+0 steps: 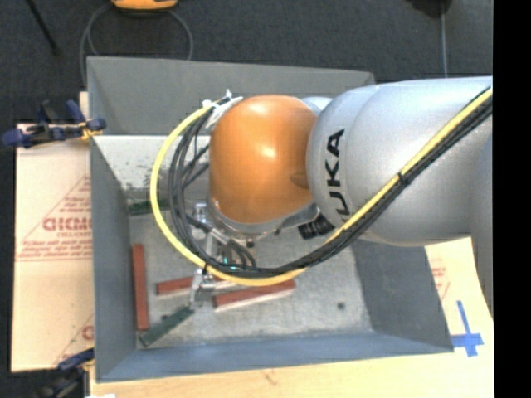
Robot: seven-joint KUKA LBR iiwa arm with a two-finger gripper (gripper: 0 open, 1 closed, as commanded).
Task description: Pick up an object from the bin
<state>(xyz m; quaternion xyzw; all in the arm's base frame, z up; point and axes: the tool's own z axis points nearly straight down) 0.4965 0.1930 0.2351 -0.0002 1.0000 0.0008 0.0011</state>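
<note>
Judged at the grasping step, with pincer [204, 283] low in the bin [109, 247] between a short red stick [170, 287] and a longer red stick [259, 294] near the front; could not tell whether clenched or released; judged next to require firm closure on one stick, then lift.

Silver arm [406, 148], black lettering [332, 172], orange wrist cover [257, 156], yellow cable [156, 185]

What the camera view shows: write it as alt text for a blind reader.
A silver arm with an orange wrist cover reaches from the right into a grey metal bin, its gripper down by two reddish sticks. A third stick lies along the left wall, beside a dark green strip.
</note>
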